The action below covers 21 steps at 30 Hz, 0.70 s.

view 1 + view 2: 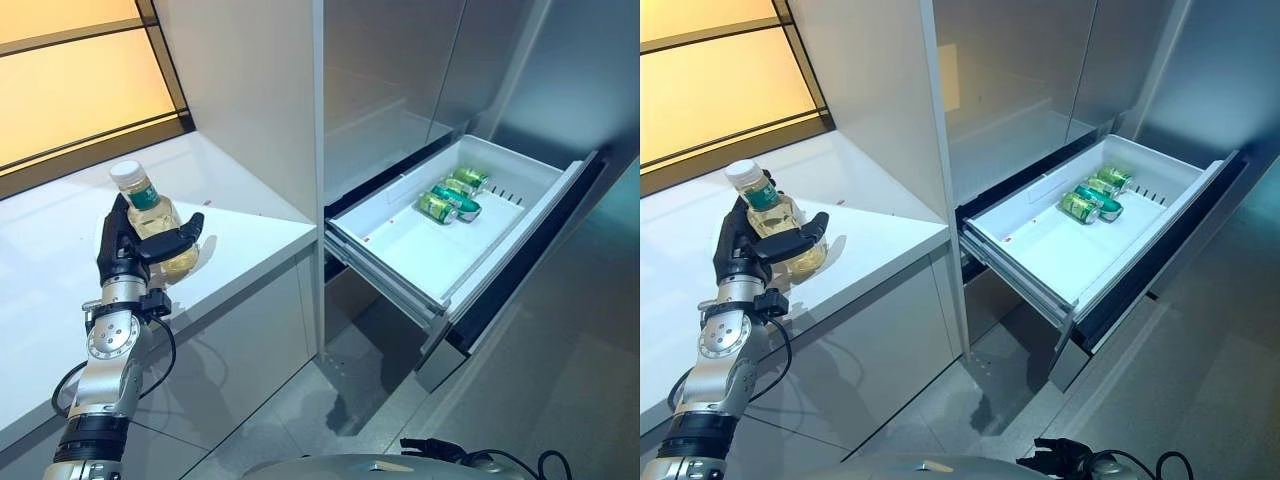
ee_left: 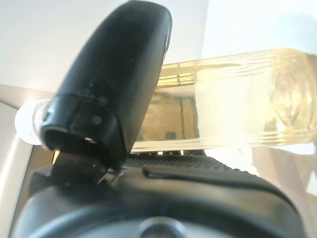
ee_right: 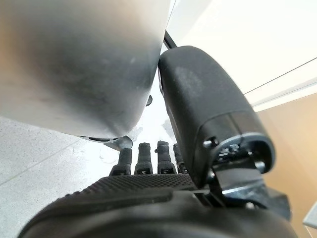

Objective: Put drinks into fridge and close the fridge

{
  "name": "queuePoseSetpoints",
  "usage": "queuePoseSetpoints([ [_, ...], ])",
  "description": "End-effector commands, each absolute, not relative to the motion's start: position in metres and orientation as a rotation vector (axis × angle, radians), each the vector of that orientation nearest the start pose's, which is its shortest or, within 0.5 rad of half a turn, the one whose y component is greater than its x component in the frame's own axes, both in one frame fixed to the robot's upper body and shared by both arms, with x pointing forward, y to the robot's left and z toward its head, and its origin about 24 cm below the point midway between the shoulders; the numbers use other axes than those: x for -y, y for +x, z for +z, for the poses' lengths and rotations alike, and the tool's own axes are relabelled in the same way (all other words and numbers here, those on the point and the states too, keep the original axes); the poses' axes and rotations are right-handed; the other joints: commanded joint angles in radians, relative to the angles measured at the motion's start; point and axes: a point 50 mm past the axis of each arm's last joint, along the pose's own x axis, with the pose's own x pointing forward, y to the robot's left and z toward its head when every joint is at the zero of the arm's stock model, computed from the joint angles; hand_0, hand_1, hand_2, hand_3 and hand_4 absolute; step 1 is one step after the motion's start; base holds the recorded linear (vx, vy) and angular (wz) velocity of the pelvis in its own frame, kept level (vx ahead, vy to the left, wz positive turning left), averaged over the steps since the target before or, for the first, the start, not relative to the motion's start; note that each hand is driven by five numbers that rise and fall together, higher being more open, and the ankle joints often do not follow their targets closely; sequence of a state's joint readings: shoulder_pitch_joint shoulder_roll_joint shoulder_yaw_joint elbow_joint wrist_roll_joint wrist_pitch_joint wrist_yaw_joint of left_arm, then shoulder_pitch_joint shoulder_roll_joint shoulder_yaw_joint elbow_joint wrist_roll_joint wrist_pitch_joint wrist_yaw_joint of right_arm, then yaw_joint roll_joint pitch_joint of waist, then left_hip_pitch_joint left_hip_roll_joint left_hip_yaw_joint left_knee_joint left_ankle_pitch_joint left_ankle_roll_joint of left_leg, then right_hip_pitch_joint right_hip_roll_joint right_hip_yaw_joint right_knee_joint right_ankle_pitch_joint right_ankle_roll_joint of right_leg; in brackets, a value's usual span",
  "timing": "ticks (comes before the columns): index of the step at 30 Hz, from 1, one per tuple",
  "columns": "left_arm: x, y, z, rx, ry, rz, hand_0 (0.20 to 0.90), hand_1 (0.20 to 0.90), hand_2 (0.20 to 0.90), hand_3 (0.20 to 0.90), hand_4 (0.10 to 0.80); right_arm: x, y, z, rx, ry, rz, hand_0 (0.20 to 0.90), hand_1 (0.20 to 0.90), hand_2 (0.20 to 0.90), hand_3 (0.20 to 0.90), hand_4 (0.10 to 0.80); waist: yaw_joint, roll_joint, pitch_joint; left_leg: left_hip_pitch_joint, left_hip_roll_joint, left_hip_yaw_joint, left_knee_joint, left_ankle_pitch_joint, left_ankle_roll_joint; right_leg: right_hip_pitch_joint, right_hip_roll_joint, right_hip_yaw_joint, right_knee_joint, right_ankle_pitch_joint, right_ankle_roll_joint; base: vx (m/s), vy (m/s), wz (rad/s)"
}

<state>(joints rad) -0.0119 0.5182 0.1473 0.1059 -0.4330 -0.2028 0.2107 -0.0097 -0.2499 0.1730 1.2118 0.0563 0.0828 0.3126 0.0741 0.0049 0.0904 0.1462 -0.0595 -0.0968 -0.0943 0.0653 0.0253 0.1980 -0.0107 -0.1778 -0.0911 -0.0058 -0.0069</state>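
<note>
A clear bottle point(image 1: 148, 205) of yellow drink with a white cap and a green label stands at the front of the white counter point(image 1: 250, 225). My left hand point(image 1: 130, 255) is closing on it: the thumb crosses its front and the fingers lie behind it. The left wrist view shows the bottle point(image 2: 237, 99) lying against the palm under the thumb point(image 2: 114, 79). The fridge's white drawer point(image 1: 400, 275) stands pulled out to the right of the counter, with green cans point(image 1: 452, 198) lying at its back. My right hand point(image 3: 148, 198) hangs low over the floor with relaxed fingers, holding nothing.
The fridge's tall grey doors point(image 1: 390, 90) rise above the open drawer. A white side panel point(image 1: 250, 90) divides the counter from the fridge. The drawer's dark front point(image 1: 530, 260) juts out over the grey tiled floor point(image 1: 560, 400). A lit window point(image 1: 70, 70) lies behind the counter.
</note>
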Motion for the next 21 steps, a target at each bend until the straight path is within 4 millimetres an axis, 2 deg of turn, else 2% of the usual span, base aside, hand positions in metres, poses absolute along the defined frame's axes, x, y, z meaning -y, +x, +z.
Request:
queuePoseSetpoints([
  [1, -0.296, 0.255, 0.151, 0.569, 0.03, 0.421, 0.3, 0.3, 0.3, 0.2, 0.1, 0.23, 0.071, -0.164, -1.389, -0.116, 0.255, 0.9, 0.9, 0.9, 0.9, 0.8, -0.007, 0.02, -0.02, 0.027, 0.01, 0.087, 0.007, -0.114, -0.012, -0.017, 0.009, 0.016, 0.078, -0.094, 0.048, 0.0, 0.0, 0.0],
  [9, -0.288, 0.248, 0.171, 0.741, -0.034, 0.418, 0.3, 0.3, 0.3, 0.2, 0.1, 0.227, 0.075, -0.164, -1.358, -0.12, 0.239, 0.9, 0.9, 0.9, 0.9, 0.8, -0.009, 0.017, -0.024, 0.026, 0.01, 0.083, 0.007, -0.113, -0.013, -0.019, 0.01, 0.018, 0.082, -0.096, 0.044, 0.0, 0.0, 0.0],
  [14, -0.277, 0.246, 0.185, 0.82, -0.1, 0.325, 0.3, 0.3, 0.3, 0.2, 0.1, 0.227, 0.091, -0.16, -1.25, -0.146, 0.178, 0.9, 0.9, 0.9, 0.9, 0.8, -0.011, 0.017, -0.026, 0.026, 0.011, 0.08, 0.007, -0.114, -0.013, -0.021, 0.011, 0.023, 0.087, -0.098, 0.043, 0.0, 0.0, 0.0],
  [16, -0.27, 0.245, 0.192, 0.856, -0.13, 0.265, 0.3, 0.3, 0.3, 0.2, 0.1, 0.229, 0.105, -0.156, -1.165, -0.197, 0.171, 0.9, 0.9, 0.9, 0.9, 0.8, -0.013, 0.017, -0.025, 0.027, 0.011, 0.078, 0.007, -0.115, -0.012, -0.022, 0.012, 0.029, 0.089, -0.098, 0.042, 0.0, 0.0, 0.0],
  [18, -0.254, 0.243, 0.202, 0.915, -0.163, 0.156, 0.3, 0.3, 0.3, 0.2, 0.1, 0.225, 0.134, -0.144, -1.034, -0.196, 0.157, 0.9, 0.9, 0.9, 0.9, 0.8, -0.018, 0.016, -0.021, 0.029, 0.011, 0.076, 0.007, -0.116, -0.009, -0.023, 0.013, 0.036, 0.089, -0.095, 0.042, -0.015, -0.032, 0.01],
  [19, -0.251, 0.243, 0.204, 0.92, -0.166, 0.144, 0.3, 0.3, 0.3, 0.2, 0.1, 0.223, 0.138, -0.142, -1.016, -0.196, 0.16, 0.9, 0.9, 0.9, 0.9, 0.8, -0.019, 0.016, -0.021, 0.03, 0.011, 0.076, 0.007, -0.116, -0.009, -0.023, 0.013, 0.037, 0.088, -0.094, 0.042, -0.014, -0.041, 0.01],
  [21, -0.237, 0.242, 0.213, 0.974, -0.185, 0.033, 0.3, 0.3, 0.3, 0.2, 0.1, 0.209, 0.167, -0.126, -0.873, -0.15, 0.213, 0.9, 0.9, 0.9, 0.9, 0.8, -0.026, 0.015, -0.019, 0.031, 0.012, 0.078, 0.007, -0.116, -0.008, -0.023, 0.015, 0.043, 0.086, -0.091, 0.043, -0.009, -0.042, 0.0],
])
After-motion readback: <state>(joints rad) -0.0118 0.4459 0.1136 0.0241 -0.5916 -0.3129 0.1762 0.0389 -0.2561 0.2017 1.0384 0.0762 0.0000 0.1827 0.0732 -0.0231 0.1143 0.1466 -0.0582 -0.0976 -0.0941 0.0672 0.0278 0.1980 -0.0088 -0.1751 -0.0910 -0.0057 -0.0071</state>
